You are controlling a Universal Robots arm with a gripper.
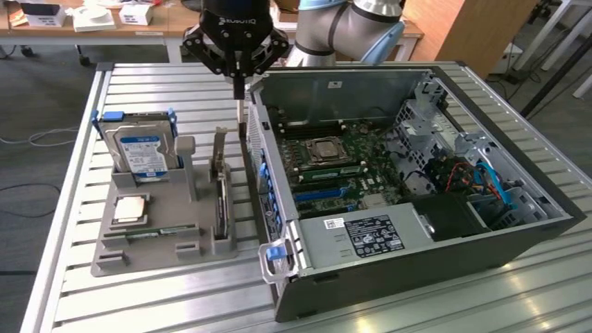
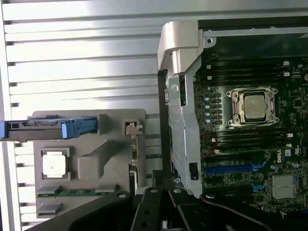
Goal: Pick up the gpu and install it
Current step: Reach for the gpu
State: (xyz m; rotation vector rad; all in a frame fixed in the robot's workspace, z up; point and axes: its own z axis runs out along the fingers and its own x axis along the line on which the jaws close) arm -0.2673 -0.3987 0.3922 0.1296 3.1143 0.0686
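gpu [image 1: 222, 201] upright in grey holder [image 1: 148, 253] on tabletop [image 1: 138, 305], not yet picked.
gripper [image 1: 238, 90] hovers above it beside the pc case [image 1: 416, 270], fingers together (nothing held); descending like that could jab the card's edge or clip the case wall.

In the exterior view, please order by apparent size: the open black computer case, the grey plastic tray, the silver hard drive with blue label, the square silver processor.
Largest first:
open black computer case
grey plastic tray
silver hard drive with blue label
square silver processor
No close calls.
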